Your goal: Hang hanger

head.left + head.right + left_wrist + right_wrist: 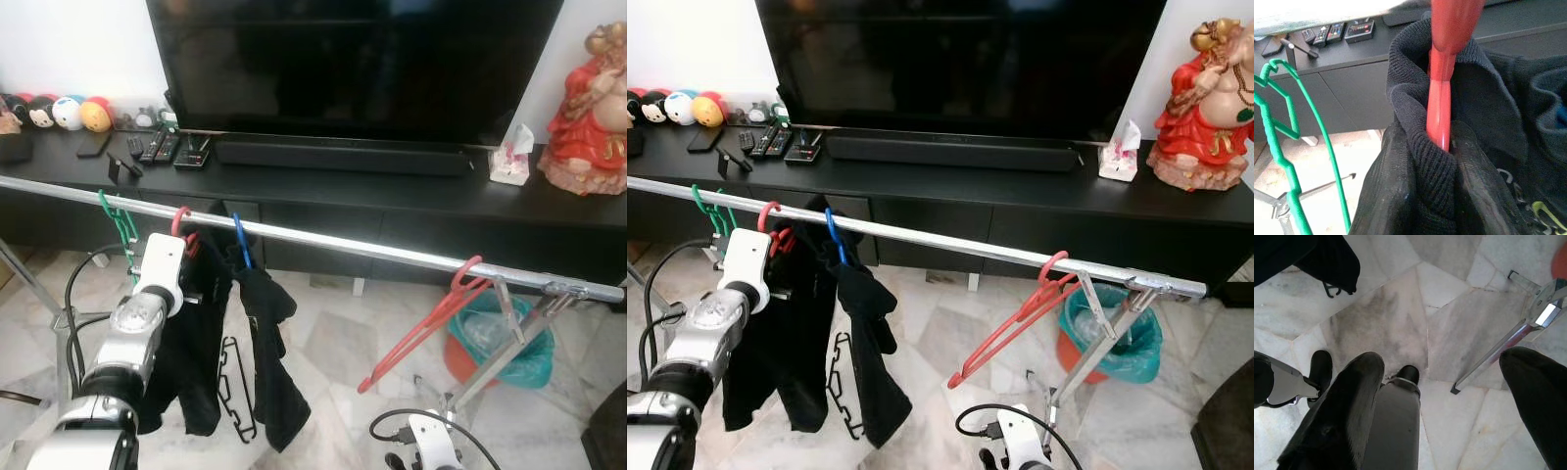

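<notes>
My left gripper (1442,161) is clamped on the red hanger (1442,98) carrying the black garment (196,333), its hook in front of the rail (343,241). My right gripper (1444,396) hangs low, fingers spread apart, apparently empty.

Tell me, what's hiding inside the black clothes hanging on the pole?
A red hanger pokes up through the collar of the black garment, pinched by the left gripper. Beside it, a blue hook shows. The rest of both hangers is covered by cloth.
</notes>
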Robot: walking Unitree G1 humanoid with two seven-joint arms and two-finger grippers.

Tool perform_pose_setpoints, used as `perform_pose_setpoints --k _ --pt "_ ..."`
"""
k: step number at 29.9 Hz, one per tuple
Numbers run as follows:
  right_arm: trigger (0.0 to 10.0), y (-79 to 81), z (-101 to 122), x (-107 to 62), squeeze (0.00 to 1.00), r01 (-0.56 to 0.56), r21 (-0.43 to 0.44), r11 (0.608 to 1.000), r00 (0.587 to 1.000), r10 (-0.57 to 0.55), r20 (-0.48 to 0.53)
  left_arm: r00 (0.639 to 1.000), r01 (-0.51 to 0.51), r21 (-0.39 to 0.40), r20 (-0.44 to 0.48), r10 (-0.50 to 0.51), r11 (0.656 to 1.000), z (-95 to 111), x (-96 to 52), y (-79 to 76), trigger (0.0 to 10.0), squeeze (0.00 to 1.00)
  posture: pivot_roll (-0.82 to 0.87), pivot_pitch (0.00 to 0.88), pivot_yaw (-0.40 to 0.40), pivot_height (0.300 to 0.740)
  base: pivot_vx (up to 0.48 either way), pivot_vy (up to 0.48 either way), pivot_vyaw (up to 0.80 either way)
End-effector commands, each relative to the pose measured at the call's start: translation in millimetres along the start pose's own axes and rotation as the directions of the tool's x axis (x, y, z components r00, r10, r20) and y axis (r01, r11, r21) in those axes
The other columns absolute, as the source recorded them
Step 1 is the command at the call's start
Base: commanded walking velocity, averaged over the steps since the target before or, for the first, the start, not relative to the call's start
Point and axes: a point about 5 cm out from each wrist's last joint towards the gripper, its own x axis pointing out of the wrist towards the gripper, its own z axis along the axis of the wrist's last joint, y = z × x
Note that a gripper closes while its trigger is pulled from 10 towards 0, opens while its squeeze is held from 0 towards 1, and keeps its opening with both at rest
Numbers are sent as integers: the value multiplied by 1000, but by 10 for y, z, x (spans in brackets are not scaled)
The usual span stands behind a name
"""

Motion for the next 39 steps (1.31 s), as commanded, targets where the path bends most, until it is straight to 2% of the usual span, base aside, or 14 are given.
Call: perform_pose_setpoints --k 1,5,8,10,15,21,23,28,31,34,37,39 --pt "10000 11 11 3 0 -5 -7 1000 1000 5 1 1000 -6 40 24 5 999 97 31 64 10000 0 -54 0 5 736 0 0 0" --pt "10000 7 21 5 0 -3 -6 1000 1000 3 2 1000 -20 27 7 20 999 150 79 137 10000 0 -64 0 20 736 0 0 0" --pt "10000 9 26 7 0 -3 -3 1000 1000 3 3 999 -9 26 -33 10 1000 107 84 138 10000 0 -64 0 23 736 0 0 0" --pt "10000 15 29 9 0 -3 1 1000 1000 3 4 995 6 23 -104 -3 1000 -41 58 102 10000 0 -63 0 26 736 0 0 0" --pt "10000 23 38 11 0 -8 -2 1000 1000 8 5 986 43 17 -160 -39 999 -235 5 6 10000 0 -63 0 27 736 0 0 0" --pt "10000 24 39 12 0 -8 1 1000 1000 8 6 981 49 -14 -185 -51 999 -358 -42 -27 10000 0 -64 0 26 736 0 0 0" --pt "10000 24 32 10 0 -8 -3 1000 1000 8 4 975 51 -32 -213 -57 998 -494 -106 -47 10000 0 -60 0 28 736 0 0 0" --pt "10000 24 31 9 0 -13 -4 1000 1000 13 7 973 48 -30 -226 -54 998 -611 -171 -68 10000 0 -57 0 25 736 0 0 0" --pt "10000 20 31 8 0 -13 -4 1000 1000 13 9 976 29 -40 -215 -37 999 -635 -194 -49 10000 0 -54 0 24 736 0 0 0" --pt "10000 19 31 7 0 -10 -7 1000 1000 10 11 989 -11 -64 -146 1 998 -585 -205 9 10000 0 -57 0 27 736 0 0 0" --pt "10000 12 27 5 0 -2 -8 1000 1000 3 12 998 -64 -82 -12 63 995 -457 -221 85 10000 0 -53 0 24 736 0 0 0" --pt "10000 10 27 5 0 1 -8 1000 1000 -1 13 990 -97 -67 99 103 993 -341 -249 126 10000 0 -52 0 24 736 0 0 0"
